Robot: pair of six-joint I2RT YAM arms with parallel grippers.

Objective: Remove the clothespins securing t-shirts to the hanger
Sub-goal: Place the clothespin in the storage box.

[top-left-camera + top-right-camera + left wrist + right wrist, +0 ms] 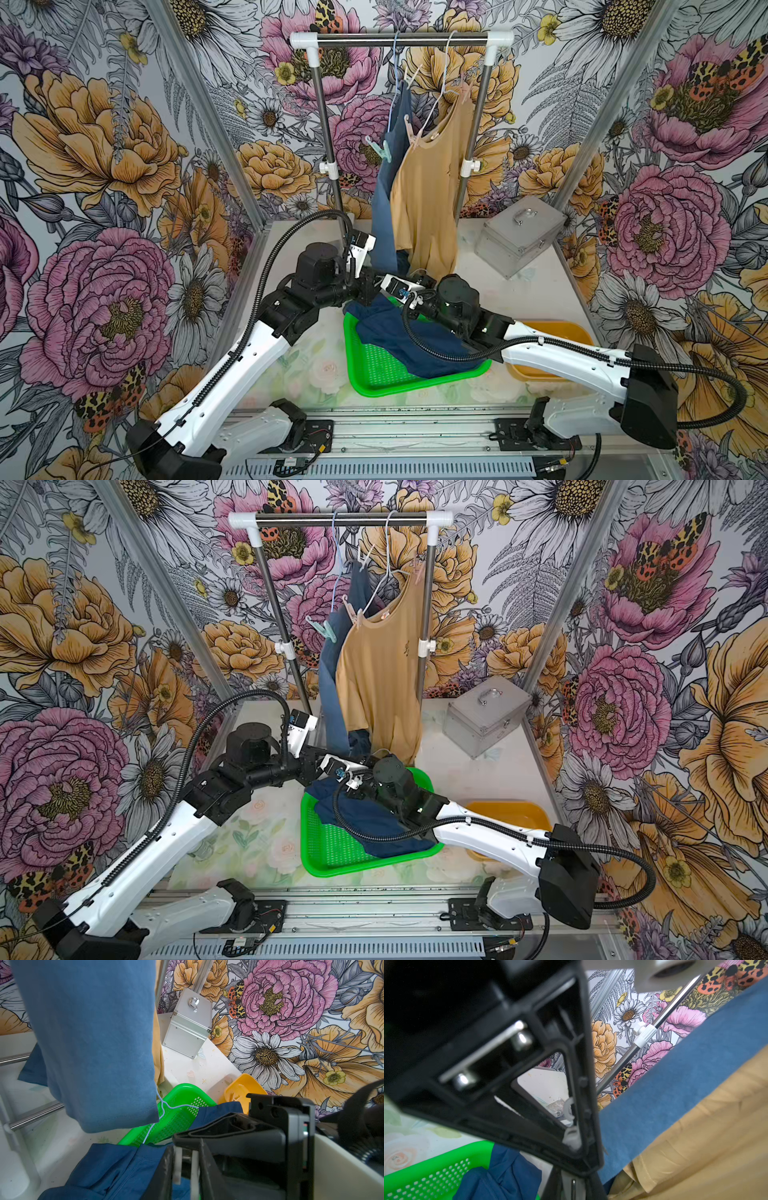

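The table [540, 291] fills the lower middle of both top views. The clothes rack [401, 38] stands at its far edge, top centre. From the rack's bar hang the tan t-shirt [428, 187] and, just left of it and touching it, the slate-blue t-shirt [386, 199], each on a thin wire hanger [441, 79]. The navy t-shirt [395, 336] lies crumpled in the green tray [374, 386] at lower centre, off the rack. A silver case [517, 237] sits right of centre, with a yellow bin [557, 328] below it.

Both arms reach in well above the table, in front of the hanging shirts. The left fingers [228, 1140] show at the lower right of the left wrist view, above the navy cloth, and they are slightly apart. The right fingers [583, 1064] show at the bottom centre of the right wrist view. Whether anything is pinched between them, and what it is, cannot be told.

The clothespins sit high on the hangers' shoulders. A mint one [384, 150] is at the blue shirt's left shoulder, a pink one [409, 124] is beside the tan collar, and a beige one [465, 89] is higher right. They look light, stiff and springy, probably slick plastic, while the soft cloth would sag and swing if tugged. The best hold is likely across the two splayed prongs, squeezing to open the clip before drawing it off.
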